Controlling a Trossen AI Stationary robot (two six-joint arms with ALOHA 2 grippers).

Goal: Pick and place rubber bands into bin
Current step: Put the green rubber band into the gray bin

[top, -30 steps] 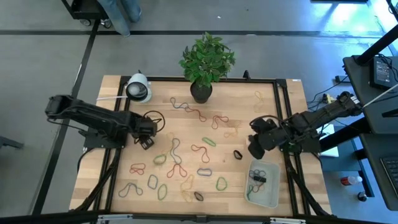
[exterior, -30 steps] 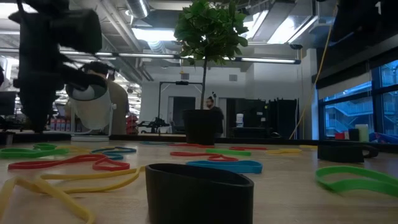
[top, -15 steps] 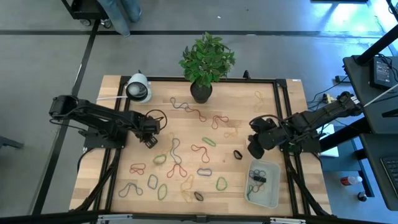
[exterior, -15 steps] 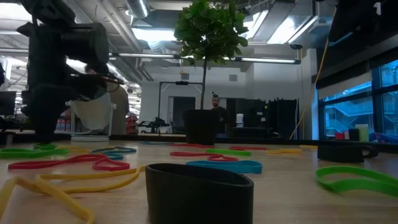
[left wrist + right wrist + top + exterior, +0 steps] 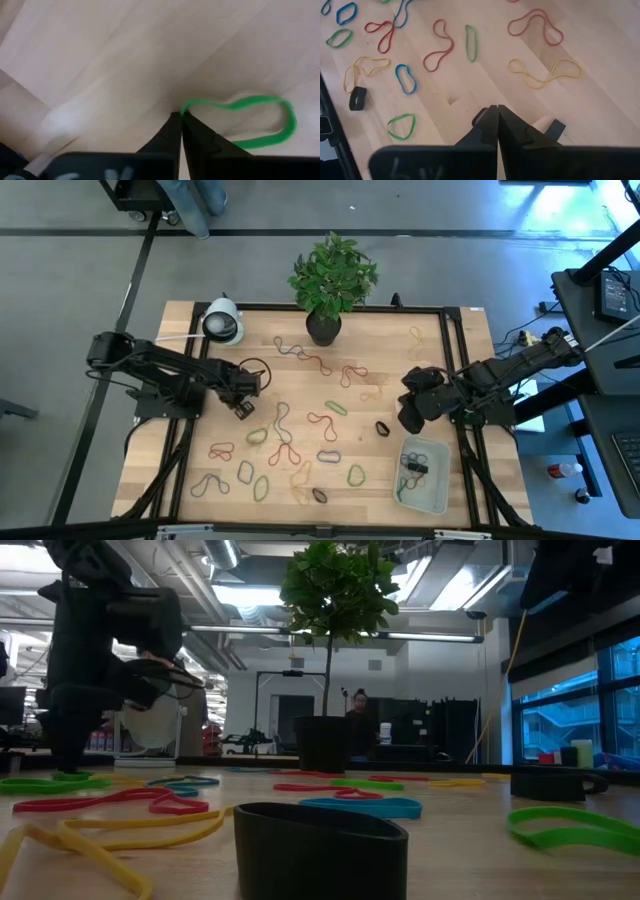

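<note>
Your left gripper (image 5: 180, 118) — fingers pressed together — pinches a thin green rubber band (image 5: 240, 121) on the pale wooden table (image 5: 100, 60); right gripper (image 5: 497, 112) closed, empty.

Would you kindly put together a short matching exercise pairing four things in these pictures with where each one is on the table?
Things:
1. left gripper
2. right gripper
3. bin
4. plant pot

Places:
A. at the table's far edge, in the middle
B. near right corner of the table
C. shut on a green rubber band at the table's left side
D. shut, just beyond the bin

Pairs: 1-C, 2-D, 3-B, 4-A
</note>
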